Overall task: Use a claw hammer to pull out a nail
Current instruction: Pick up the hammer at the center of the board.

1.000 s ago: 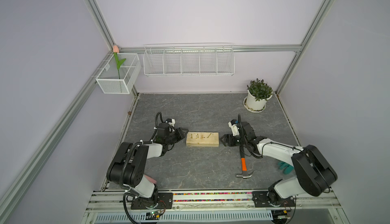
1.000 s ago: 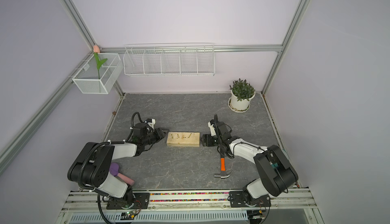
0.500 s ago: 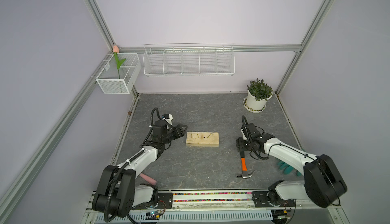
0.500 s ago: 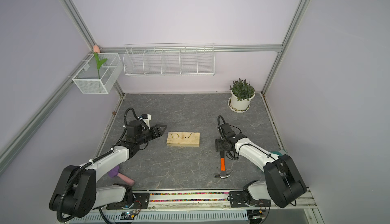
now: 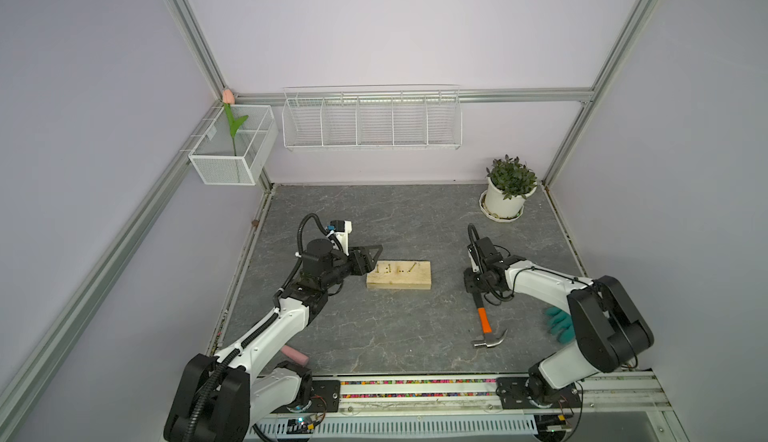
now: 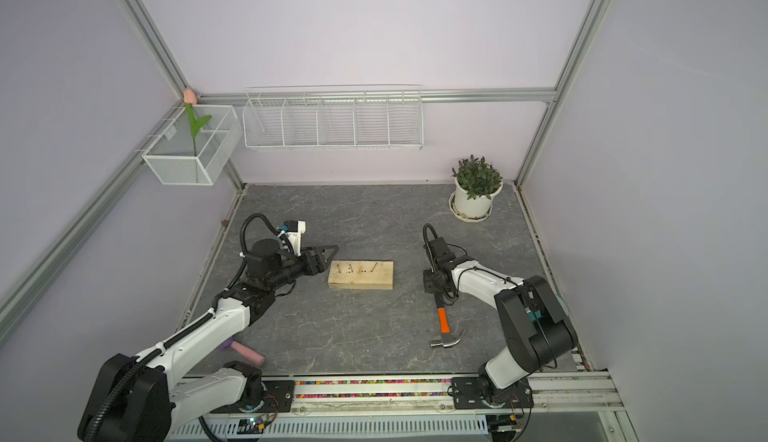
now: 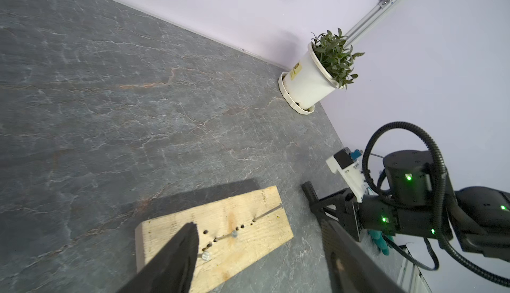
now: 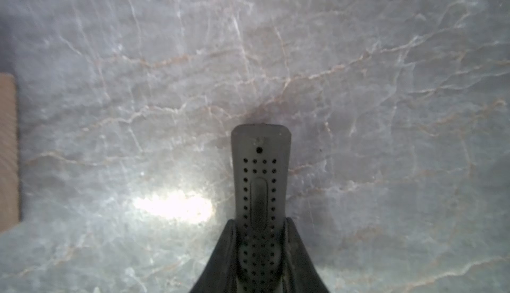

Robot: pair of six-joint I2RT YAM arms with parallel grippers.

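Jaws of the left gripper (image 5: 371, 259) stand wide apart and hold nothing; they sit at the left end of the wooden block (image 5: 401, 282), one finger (image 7: 176, 255) reaching over its top close to a nail head (image 7: 206, 255), though whether it presses the wood I cannot tell; nails (image 5: 388, 270) stand in a row along the block's far side, the rightmost leaning; well to the right, the claw hammer (image 5: 483, 322) lies flat on the counter (image 5: 395, 336), steel head toward the front rail (image 5: 415, 383), black and orange handle (image 8: 260, 173) running back into the right gripper (image 5: 473, 290); those jaws are closed on the handle near its butt, which pokes out beyond them in the right wrist view. Lifting the hammer looks to be the step in hand; the hold is far from the heavy head, so the head may droop or twist; a slow, level lift with a firm clamp would suit; the left jaws would do well to pin the block, clear of the nails, before any levering; the leaning nail seems easiest for the fork to catch.
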